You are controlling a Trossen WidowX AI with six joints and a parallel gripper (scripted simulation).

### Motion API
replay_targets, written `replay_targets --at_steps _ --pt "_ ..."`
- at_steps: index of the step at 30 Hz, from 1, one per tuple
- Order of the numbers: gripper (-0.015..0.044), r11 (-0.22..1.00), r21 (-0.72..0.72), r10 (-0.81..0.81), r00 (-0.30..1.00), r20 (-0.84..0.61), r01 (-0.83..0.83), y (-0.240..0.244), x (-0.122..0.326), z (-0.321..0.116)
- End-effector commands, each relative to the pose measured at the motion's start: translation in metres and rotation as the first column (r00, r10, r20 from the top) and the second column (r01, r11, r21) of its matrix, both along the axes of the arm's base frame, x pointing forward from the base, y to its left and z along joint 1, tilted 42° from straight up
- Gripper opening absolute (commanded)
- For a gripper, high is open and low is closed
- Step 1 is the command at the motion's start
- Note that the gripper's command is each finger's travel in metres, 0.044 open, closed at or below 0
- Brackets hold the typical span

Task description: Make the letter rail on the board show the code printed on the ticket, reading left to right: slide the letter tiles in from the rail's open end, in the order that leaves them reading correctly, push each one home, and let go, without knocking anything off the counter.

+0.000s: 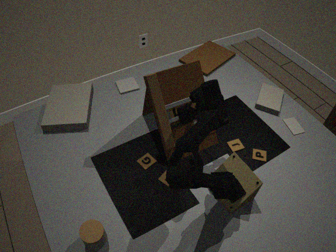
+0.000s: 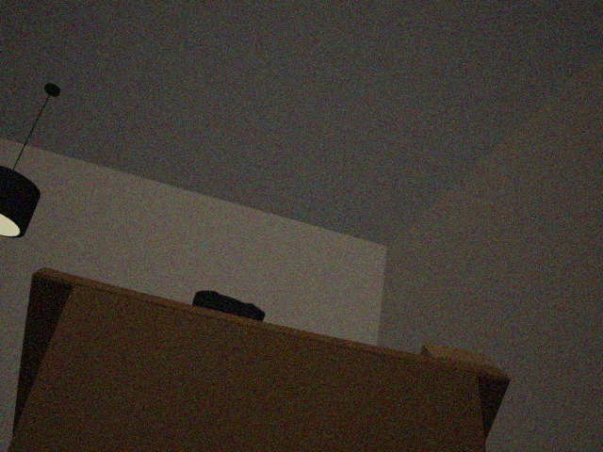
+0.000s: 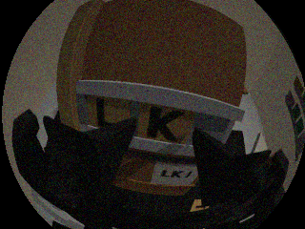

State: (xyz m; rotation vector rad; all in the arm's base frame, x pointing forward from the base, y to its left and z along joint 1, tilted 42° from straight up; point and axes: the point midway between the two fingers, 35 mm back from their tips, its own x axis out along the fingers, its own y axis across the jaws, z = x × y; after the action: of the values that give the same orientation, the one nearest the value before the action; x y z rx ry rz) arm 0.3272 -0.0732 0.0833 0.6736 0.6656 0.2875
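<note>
Farthest left of my hand [image 1: 185,116] [image 3: 165,126], in the top view, a round wooden-topped piece [image 1: 91,230] stands on the counter [image 1: 67,173]. Nearer, still left of the hand, the G tile [image 1: 146,160] lies on the dark mat [image 1: 122,189], with a tile [image 1: 163,179] half hidden by my arm; I can't read its letter.

Just left of the fingers, the L tile [image 3: 114,114] sits in the board's [image 1: 179,84] [image 2: 252,389] [image 3: 162,48] rail [image 1: 177,103] [image 3: 159,92]. My hand is open, its fingers apart on either side of the K tile [image 3: 164,126], which also sits in the rail, right of L with a gap between them. I can't tell whether either finger brushes K. Below the fingers, only the wrist view shows me the ticket [image 3: 174,175], reading LKJ; the exterior view gives me the board's back, hiding the tiles.

Right of the hand, the rail shows a bare stretch. Farther right, in the top view, the J tile [image 1: 235,145] lies on the mat, outside the rail, with the P tile [image 1: 259,155] beyond it.
</note>
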Motion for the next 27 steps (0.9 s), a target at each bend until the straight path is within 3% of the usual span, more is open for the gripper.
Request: replay_targets --at_steps 1,27 --pt "0.0295 1.000 -0.001 -0.001 1.000 0.002 0.001 -0.003 -0.005 0.003" --pt "0.0295 1.000 -0.002 -0.001 1.000 0.001 0.001 -0.016 -0.021 0.013"
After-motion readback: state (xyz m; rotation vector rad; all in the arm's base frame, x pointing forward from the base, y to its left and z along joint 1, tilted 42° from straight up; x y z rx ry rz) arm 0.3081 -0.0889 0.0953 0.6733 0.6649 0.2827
